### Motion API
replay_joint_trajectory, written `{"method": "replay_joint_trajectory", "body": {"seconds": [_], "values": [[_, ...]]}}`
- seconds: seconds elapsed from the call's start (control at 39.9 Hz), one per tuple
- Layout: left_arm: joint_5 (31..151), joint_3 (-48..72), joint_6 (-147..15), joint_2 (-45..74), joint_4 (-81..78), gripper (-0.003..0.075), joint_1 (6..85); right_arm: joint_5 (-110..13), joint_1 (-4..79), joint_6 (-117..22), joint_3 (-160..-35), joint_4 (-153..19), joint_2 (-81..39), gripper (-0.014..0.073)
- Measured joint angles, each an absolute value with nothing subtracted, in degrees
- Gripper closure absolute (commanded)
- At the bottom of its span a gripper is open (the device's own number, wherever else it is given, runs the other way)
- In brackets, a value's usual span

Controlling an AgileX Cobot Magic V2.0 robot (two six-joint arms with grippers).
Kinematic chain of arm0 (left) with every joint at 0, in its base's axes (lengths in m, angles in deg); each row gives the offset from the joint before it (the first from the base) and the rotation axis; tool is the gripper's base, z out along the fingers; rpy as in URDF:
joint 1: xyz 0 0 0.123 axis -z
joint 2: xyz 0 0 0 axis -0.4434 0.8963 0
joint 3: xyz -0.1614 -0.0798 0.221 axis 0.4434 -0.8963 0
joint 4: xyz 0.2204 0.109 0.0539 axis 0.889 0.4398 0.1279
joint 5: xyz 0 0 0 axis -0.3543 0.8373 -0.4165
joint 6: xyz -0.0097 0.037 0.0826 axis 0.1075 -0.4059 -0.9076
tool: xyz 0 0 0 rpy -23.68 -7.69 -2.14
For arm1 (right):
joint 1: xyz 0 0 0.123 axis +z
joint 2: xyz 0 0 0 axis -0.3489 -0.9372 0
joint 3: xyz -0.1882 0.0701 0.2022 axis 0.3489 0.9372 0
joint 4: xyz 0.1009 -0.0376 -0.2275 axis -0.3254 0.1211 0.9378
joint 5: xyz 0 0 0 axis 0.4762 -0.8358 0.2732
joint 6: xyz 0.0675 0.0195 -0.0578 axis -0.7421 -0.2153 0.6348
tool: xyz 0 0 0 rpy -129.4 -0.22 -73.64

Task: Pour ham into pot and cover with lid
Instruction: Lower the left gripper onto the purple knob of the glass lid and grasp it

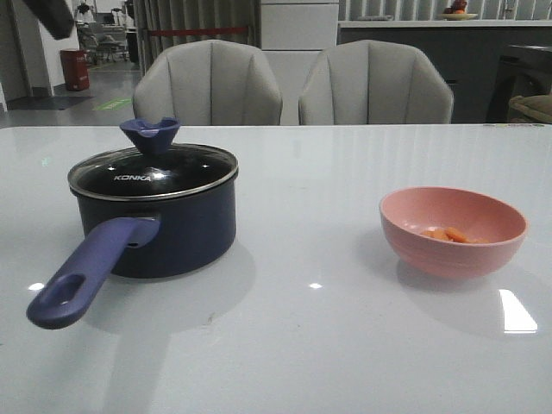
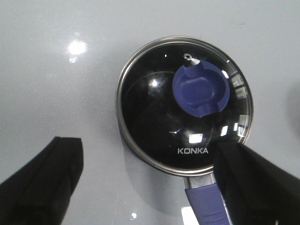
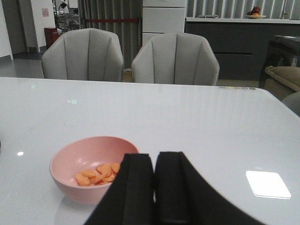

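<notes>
- Front view: dark navy saucepan (image 1: 164, 226) with a black inside stands on the left of the glossy white table (image 1: 302, 345), closed by a round glass lid with a metal rim (image 1: 155, 175) and a purple-blue flared knob (image 1: 150, 134). The long purple-blue handle with a slot hole (image 1: 86, 276) points toward the camera and slightly left. A salmon-pink round bowl (image 1: 453, 231) sits well apart on the right, holding a few thin orange-pink ham pieces (image 1: 447, 234). Two grey padded chairs (image 1: 207, 84) stand behind the far edge. Only a blurred fingertip of the left gripper shows here, at the top left.
- Left wrist view: lid (image 2: 183, 107) seen from above, white "KONKA" lettering near the handle (image 2: 206, 204). The left gripper (image 2: 145, 183) hovers over it with its black fingers (image 2: 44, 178) spread wide, holding nothing (one finger overlaps the lid's rim in the picture).
- Right wrist view: bowl (image 3: 82, 159) with ham (image 3: 98, 173) lying flat in its bottom. The right gripper (image 3: 153, 183) is just beside the bowl, fingers mostly closed.
</notes>
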State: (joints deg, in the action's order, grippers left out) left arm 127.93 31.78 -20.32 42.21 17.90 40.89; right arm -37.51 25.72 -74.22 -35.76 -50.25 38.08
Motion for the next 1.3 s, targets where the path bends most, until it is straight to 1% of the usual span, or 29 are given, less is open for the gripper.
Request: {"method": "replay_joint_trajectory", "body": {"seconds": [0.13,0.28,0.58,0.73,1.0,1.3], "values": [[130.5,37.6,-13.0,47.9,25.7,0.0113,45.6,-37.5,25.7,-74.2,-35.8,-50.2,38.1,0.0435],[134.1,44.6,-8.9,55.3,27.9,0.0114,48.3,-37.5,25.7,-74.2,-35.8,-50.2,38.1,0.0435],[146.3,61.1,-6.1,68.8,27.9,0.0113,48.7,-37.5,25.7,-74.2,-35.8,-50.2,38.1,0.0435],[149.0,66.8,-5.6,72.7,27.2,0.0113,49.0,-37.5,25.7,-74.2,-35.8,-50.2,38.1,0.0435],[149.6,68.9,-4.5,75.8,27.6,0.0113,51.0,-37.5,25.7,-74.2,-35.8,-50.2,38.1,0.0435],[149.7,68.9,-1.5,77.5,28.0,0.0114,51.0,-37.5,25.7,-74.2,-35.8,-50.2,38.1,0.0435]]}}
